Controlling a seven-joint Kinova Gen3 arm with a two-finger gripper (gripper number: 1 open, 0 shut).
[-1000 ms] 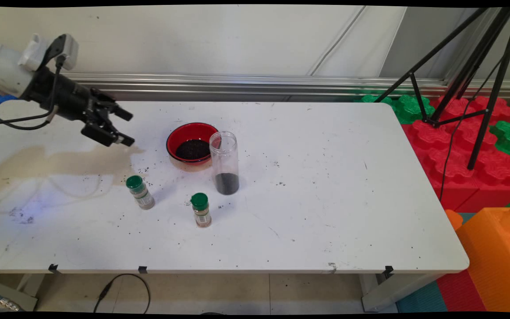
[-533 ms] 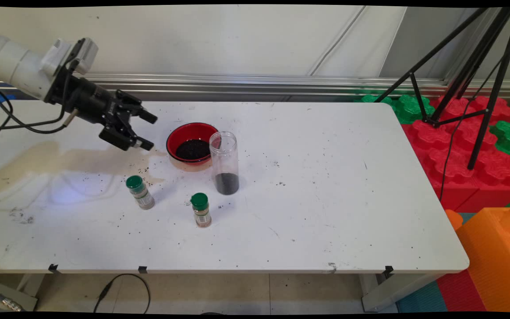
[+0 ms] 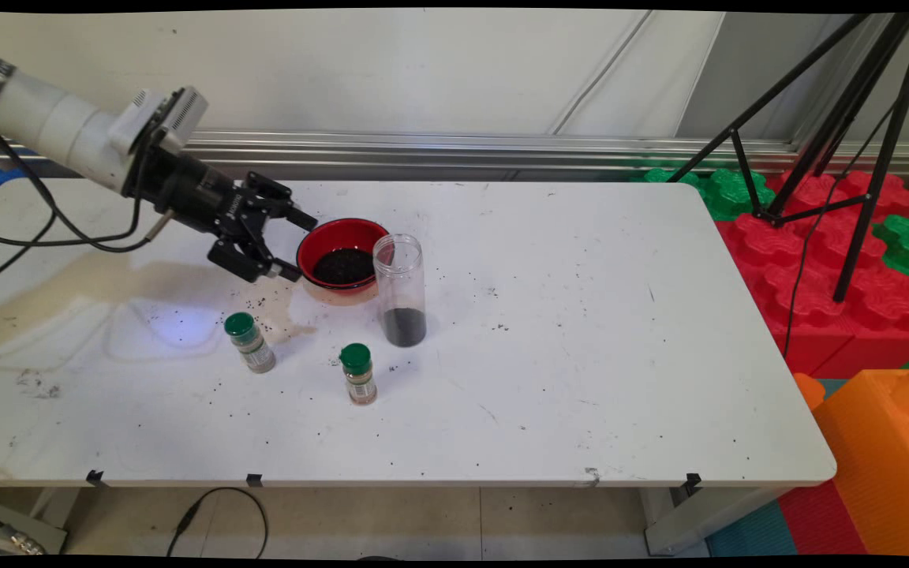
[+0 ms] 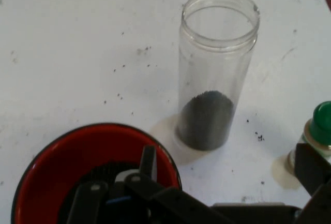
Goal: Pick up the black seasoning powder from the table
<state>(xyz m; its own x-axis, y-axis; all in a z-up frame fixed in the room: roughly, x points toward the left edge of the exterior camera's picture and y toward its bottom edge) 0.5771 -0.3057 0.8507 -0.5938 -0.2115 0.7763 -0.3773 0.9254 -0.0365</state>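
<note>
Reaching: pincer [image 3: 299, 246] spread wide, empty, just beside red bowl [image 3: 342, 254]'s left rim; above counter [image 3: 581, 355]
Neighbours: clear jar [image 4: 217, 69] beyond bowl

Black hand [image 3: 295, 245]; beside it a red bowl [image 3: 342, 252] of dark grains, a clear jar [image 3: 400, 289] with black contents, green-capped bottles [image 3: 249, 341] on the speckled white surface [image 3: 581, 355].
</note>
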